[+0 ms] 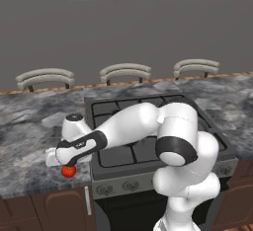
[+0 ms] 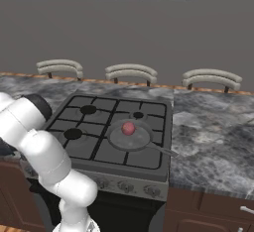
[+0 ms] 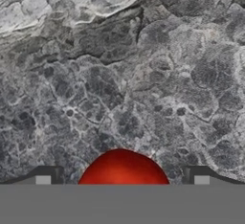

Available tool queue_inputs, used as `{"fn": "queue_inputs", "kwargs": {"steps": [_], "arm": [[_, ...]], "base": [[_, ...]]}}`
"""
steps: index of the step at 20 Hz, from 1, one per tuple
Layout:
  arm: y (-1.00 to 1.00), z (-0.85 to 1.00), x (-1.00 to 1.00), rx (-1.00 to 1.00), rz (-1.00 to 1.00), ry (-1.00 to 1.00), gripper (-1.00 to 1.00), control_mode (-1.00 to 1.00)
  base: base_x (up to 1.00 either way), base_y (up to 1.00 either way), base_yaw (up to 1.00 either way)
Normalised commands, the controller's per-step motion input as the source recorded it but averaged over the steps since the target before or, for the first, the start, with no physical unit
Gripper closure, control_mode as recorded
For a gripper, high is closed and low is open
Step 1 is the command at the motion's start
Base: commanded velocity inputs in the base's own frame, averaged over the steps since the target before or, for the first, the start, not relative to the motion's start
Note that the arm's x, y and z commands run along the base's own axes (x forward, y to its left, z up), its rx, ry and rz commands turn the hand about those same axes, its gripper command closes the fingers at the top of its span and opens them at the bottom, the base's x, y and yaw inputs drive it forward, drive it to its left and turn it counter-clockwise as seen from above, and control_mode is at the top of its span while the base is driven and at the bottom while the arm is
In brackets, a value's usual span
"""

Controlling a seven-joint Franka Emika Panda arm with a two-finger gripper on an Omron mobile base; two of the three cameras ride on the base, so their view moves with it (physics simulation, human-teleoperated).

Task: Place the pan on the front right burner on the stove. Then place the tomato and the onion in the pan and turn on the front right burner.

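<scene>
Grey marble counter lies under my gripper, jaws wide, straddling the tomato left of the stove. Pan already holds the onion. Next, I judge, I close and lift.

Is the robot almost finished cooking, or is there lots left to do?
About halfway. Done: the pan sits on the front right burner of the stove, and the onion lies in it. In hand: the open fingers straddle the tomato on the counter, not yet closed. Left: grab it, drop it in the pan, turn on the burner.
</scene>
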Motion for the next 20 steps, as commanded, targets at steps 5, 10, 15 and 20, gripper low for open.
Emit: {"fn": "queue_inputs", "kwargs": {"steps": [5, 10, 15, 20], "arm": [[0.0, 0.0, 0.0, 0.0, 0.0, 0.0, -1.0, -1.0], [0.0, 0.0, 0.0, 0.0, 0.0, 0.0, -1.0, -1.0], [0.0, -0.02, -0.02, 0.0, 0.0, 0.0, -1.0, -1.0], [0.0, -0.08, -0.06, 0.02, 0.0, 0.0, -1.0, -1.0]], "base": [[0.0, 0.0, 0.0], [0.0, 0.0, 0.0], [0.0, 0.0, 0.0], [0.0, 0.0, 0.0]]}}
